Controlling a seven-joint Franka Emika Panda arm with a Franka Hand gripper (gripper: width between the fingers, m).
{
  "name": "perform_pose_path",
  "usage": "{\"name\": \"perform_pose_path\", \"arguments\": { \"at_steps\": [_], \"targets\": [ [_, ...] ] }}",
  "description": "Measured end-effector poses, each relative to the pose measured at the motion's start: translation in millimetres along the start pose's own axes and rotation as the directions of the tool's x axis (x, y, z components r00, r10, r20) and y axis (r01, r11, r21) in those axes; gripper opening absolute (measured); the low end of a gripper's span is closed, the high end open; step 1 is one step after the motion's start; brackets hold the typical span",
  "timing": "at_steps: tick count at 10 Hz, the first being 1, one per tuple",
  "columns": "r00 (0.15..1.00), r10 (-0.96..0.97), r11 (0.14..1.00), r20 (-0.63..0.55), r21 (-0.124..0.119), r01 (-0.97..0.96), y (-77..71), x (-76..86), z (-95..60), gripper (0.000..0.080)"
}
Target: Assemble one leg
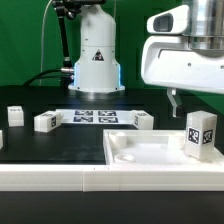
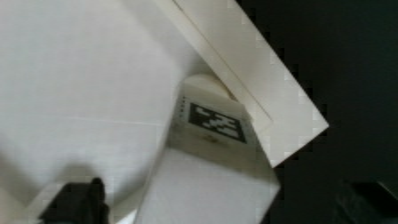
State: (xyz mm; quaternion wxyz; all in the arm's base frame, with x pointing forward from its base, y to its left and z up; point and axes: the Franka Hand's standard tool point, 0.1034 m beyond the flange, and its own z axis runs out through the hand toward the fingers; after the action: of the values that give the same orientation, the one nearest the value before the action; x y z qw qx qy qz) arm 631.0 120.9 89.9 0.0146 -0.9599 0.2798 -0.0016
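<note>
A leg, a small white block with a black-and-white tag, stands upright on the large white plate near the exterior view's right. My gripper hangs just above it, with one dark finger showing beside the leg's top. In the wrist view the leg lies between my fingers, which stand wide apart and do not touch it. The gripper is open and empty. The plate's rim runs diagonally past the leg.
Four more legs lie on the black table: three at the exterior view's left and one behind the plate. The marker board lies in front of the robot base.
</note>
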Motion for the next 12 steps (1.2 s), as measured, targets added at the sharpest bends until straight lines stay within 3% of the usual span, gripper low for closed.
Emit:
{"name": "perform_pose_path", "arguments": {
  "at_steps": [4, 12],
  "targets": [
    [0.960, -0.281, 0.960, -0.001, -0.003, 0.281, 0.0, 0.0, 0.0, 0.0649],
    [0.684, -0.729, 0.684, 0.002, -0.014, 0.729, 3.9, 3.4, 0.0, 0.0649]
  ]
}}
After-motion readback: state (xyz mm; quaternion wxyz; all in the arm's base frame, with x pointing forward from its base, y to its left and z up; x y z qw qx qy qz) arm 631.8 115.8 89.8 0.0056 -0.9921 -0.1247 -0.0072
